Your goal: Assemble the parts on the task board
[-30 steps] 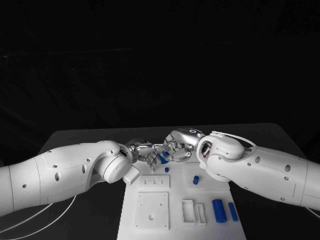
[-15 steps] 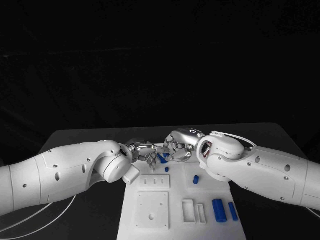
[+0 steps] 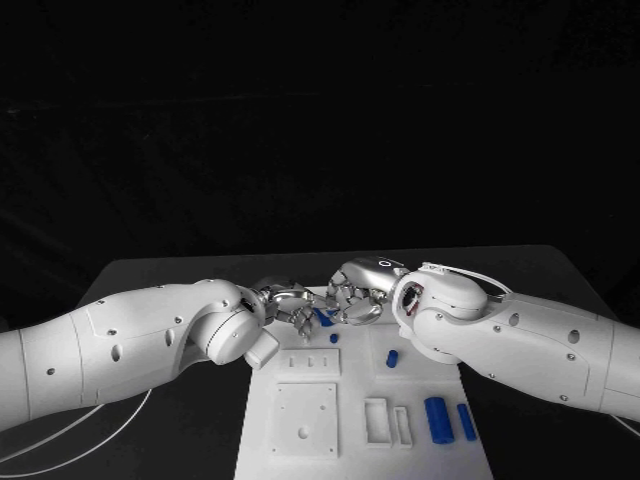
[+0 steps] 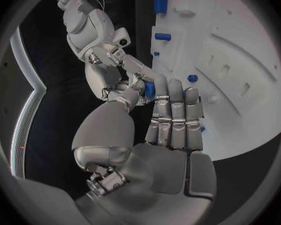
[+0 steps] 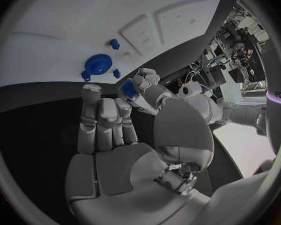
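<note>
Blue parts (image 3: 437,420), white task board (image 3: 306,415)

1 board (image 3: 352,440). 2 hands: left (image 3: 289,302), right (image 3: 356,297).

Blue parts in head view, 5: long cylinder (image 3: 437,420), thin bar (image 3: 466,422), short peg (image 3: 391,358), tiny peg (image 3: 333,338), piece (image 3: 323,319) between the hands.

Right wrist view adds 1 round part (image 5: 98,64).

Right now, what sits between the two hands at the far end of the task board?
A small blue part, held between the left hand and right hand, seen in both wrist views.
</note>
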You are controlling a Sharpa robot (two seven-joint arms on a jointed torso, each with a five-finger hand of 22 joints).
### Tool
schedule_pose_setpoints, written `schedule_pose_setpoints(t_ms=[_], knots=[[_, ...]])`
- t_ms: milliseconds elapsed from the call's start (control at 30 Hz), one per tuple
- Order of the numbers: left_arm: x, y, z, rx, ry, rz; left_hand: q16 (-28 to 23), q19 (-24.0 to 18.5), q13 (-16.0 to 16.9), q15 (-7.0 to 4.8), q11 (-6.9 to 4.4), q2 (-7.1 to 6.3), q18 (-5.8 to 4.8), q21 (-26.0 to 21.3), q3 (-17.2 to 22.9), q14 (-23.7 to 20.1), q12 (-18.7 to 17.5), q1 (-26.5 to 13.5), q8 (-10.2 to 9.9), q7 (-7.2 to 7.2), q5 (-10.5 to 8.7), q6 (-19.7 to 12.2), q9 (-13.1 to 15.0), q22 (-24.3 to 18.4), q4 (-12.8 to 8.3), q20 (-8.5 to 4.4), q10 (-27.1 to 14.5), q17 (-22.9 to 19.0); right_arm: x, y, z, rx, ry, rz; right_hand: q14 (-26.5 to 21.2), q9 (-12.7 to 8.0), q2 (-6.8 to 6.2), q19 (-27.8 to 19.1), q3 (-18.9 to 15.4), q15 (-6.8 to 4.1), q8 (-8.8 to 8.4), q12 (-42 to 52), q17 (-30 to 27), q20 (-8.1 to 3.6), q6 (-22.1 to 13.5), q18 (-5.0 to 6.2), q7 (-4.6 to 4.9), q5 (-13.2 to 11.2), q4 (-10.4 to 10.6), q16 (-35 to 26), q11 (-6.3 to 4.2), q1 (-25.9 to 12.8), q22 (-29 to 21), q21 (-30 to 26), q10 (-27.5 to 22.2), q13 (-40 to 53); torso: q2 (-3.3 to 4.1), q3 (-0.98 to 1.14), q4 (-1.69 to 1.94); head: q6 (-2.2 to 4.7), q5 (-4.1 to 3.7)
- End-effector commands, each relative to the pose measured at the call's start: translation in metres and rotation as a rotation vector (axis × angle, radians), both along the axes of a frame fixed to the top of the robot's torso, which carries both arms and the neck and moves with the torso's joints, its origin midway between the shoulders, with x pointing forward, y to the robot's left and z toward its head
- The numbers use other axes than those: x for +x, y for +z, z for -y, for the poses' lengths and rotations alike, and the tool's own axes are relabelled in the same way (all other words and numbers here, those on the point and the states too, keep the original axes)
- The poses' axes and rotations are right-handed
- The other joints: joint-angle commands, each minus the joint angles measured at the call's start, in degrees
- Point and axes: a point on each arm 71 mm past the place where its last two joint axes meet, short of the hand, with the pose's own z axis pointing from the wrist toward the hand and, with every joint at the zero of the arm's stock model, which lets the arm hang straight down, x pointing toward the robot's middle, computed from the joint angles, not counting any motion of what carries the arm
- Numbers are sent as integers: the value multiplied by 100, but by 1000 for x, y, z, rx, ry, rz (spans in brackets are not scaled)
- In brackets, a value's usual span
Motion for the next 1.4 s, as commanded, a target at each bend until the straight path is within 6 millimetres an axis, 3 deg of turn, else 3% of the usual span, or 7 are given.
schedule_pose_setpoints(t_ms=[33,200,433,600,767,1167,1400], knots=[[-1,2,5,-2,-36,9,30,-37,-9,7,6,53,-23,30,4,-13,39,-55,-35,-2,46,42,4,-13,-40,-251,-22,-12,-2,-2,-3,-13,13,-6,-11,7,34,9,4,-48,17,6,6,-28,171,255,144,21,22,11,-28,1,101,19,-5,7,0,-2,-3,-10,6],[-1,2,5,-3,-35,12,41,-41,-26,6,3,183,-26,40,54,-16,40,-122,-42,-6,118,58,13,-29,-38,-254,-19,-28,-2,-2,-3,-16,12,-9,-11,8,35,9,4,-48,17,6,7,-27,171,255,144,21,21,11,-28,0,101,19,-6,8,0,1,-7,-18,11],[-1,2,3,-7,-45,12,80,-98,-71,12,-8,680,-41,91,161,-33,39,-298,-26,-26,547,151,61,-44,-156,-249,-5,-63,0,-4,0,-20,2,-12,-12,9,37,8,3,-47,16,5,7,-27,170,255,145,21,20,10,-28,-1,101,18,-7,8,-1,0,1,-29,-2],[-2,1,3,4,-71,6,131,-97,-89,-5,-39,821,-44,147,206,-4,58,-374,29,-70,656,284,131,-46,-356,-260,57,-69,0,-5,1,-19,-2,-13,-12,9,37,7,2,-47,16,5,8,-27,169,255,145,21,19,10,-27,-2,101,17,-8,9,-1,0,-5,-33,1],[-4,0,5,19,-116,2,276,-17,-69,-85,-119,785,-37,254,252,140,152,-440,104,-144,848,439,281,-39,-511,-314,232,-27,0,-5,2,-12,-4,-22,-13,10,37,7,1,-47,15,5,8,-26,169,255,146,21,19,9,-27,-4,101,17,-8,9,-1,0,-6,-30,-2],[-4,2,6,32,-112,28,431,21,-54,-155,-168,775,-51,383,323,187,223,-460,124,-188,718,502,490,-32,-654,-385,346,54,0,-6,1,-10,-3,-27,-13,11,38,6,-2,-46,14,4,9,-26,167,255,146,21,19,8,-26,-9,101,16,-10,11,2,1,2,-40,-8],[-3,2,5,53,-108,55,569,91,-3,-228,-227,675,-47,514,358,259,339,-367,185,-247,602,589,733,-32,-710,-455,439,119,-1,-8,1,-5,-3,-41,-14,13,40,6,-9,-45,14,3,10,-24,168,255,147,22,26,7,-25,-25,100,16,-11,12,2,2,0,-51,-4]])
